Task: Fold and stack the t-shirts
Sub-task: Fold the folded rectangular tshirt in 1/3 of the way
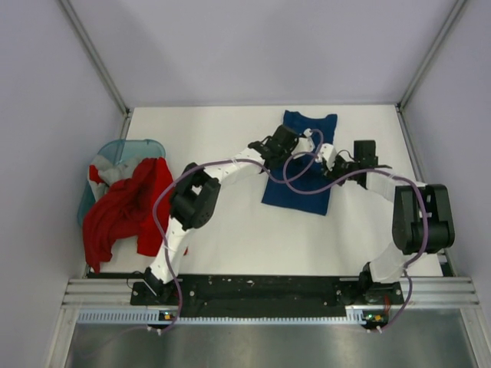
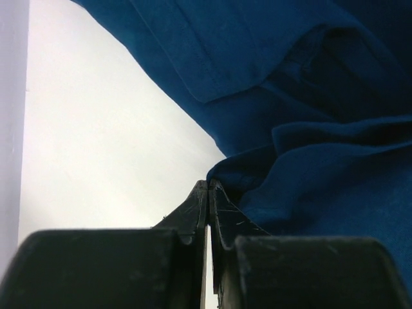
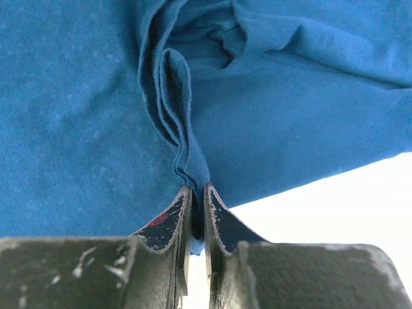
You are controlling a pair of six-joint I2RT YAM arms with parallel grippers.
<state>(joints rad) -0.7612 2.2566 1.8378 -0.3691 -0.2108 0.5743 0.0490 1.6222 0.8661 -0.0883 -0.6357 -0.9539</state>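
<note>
A navy-blue t-shirt (image 1: 298, 184) lies as a long strip at the back middle of the white table (image 1: 245, 238). My left gripper (image 1: 301, 141) is over its upper part, and my right gripper (image 1: 325, 153) is at its right side. In the left wrist view the left gripper (image 2: 209, 184) is shut, with a bunched edge of the navy cloth (image 2: 309, 187) pinched at its tips. The right gripper (image 3: 197, 188) is shut on a gathered fold of the same shirt (image 3: 77, 129), and cloth shows between its fingers. A red t-shirt (image 1: 123, 207) hangs over the basket, with a grey-white one (image 1: 103, 170) behind it.
A translucent teal basket (image 1: 126, 148) stands at the table's left edge against the wall. Grey walls close in the table at the left, back and right. Purple cables loop from both arms over the shirt. The arm bases sit on the black rail (image 1: 261, 287) at the near edge.
</note>
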